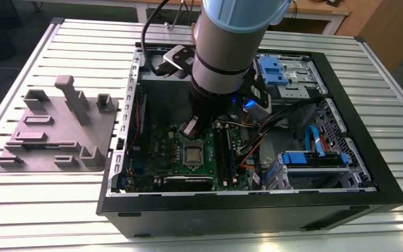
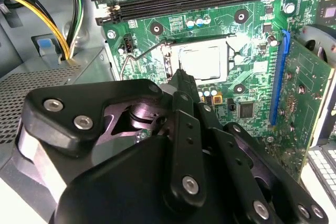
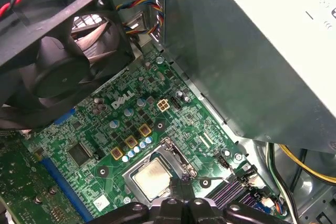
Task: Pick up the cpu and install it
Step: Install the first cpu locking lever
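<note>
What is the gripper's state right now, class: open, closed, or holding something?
Gripper: closed, holding nothing; the cpu lies in the socket just beyond its tip.

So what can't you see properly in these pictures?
- Exterior view: the arm hides part of the motherboard.
- Second wrist view: the gripper covers one corner of the cpu.
- First wrist view: the fan hides part of the motherboard; the gripper covers the cpu's edge.
</note>
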{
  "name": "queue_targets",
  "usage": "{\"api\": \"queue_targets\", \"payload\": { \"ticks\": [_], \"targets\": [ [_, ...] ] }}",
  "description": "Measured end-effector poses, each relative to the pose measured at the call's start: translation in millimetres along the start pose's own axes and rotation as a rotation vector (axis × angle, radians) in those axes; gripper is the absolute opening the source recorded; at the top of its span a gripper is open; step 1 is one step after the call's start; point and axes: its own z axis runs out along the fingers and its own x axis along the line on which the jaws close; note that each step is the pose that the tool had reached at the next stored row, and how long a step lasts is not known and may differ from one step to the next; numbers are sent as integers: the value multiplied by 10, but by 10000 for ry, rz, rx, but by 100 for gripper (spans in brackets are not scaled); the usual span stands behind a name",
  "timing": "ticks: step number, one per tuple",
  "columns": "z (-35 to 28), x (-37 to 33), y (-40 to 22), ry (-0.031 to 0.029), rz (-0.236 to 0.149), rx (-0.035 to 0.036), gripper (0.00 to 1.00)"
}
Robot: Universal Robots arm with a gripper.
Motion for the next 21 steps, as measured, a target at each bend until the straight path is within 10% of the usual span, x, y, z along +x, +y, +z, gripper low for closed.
{"api": "queue_targets", "payload": {
  "ticks": [8, 16, 21],
  "targets": [
    [-1, -12, -13, 2, -2, -1, 10],
    [-13, -180, -183, 38, 4, -46, 10],
    [-9, -249, -176, 44, 5, -47, 10]
  ]
}}
